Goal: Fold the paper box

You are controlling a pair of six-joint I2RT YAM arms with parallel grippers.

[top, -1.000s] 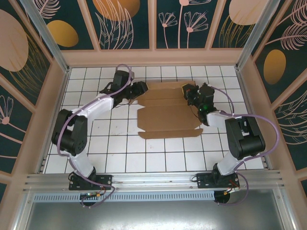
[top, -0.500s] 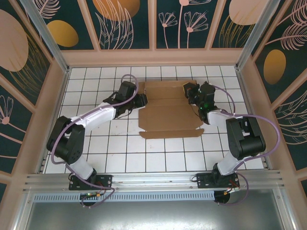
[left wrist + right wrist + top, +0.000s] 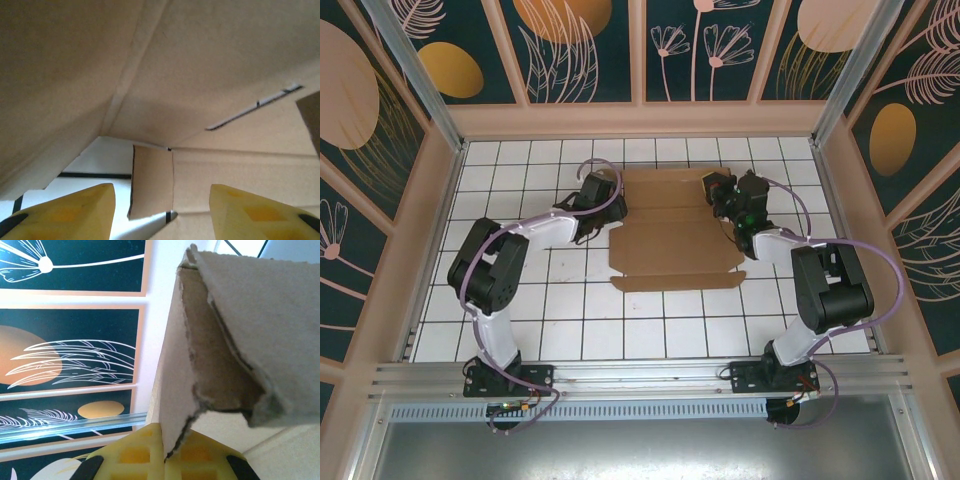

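The paper box is a brown cardboard sheet with creases and flaps, lying mostly flat on the white tiles at the back centre. My left gripper is at its left edge. In the left wrist view its yellow fingers stand apart, open, with a raised panel of the paper box overhead and a small flap ahead. My right gripper is at the sheet's right back corner. In the right wrist view that gripper is shut on a torn-edged flap of the paper box, which stands upright.
The tiled table is enclosed by patterned wall panels at the back and sides. An aluminium rail runs along the near edge by the arm bases. Bare tiles lie in front of the sheet.
The left arm's elbow swung in from the far left toward the middle, and its gripper shifted slightly nearer along the box's left edge. The right arm kept its grip and barely moved.
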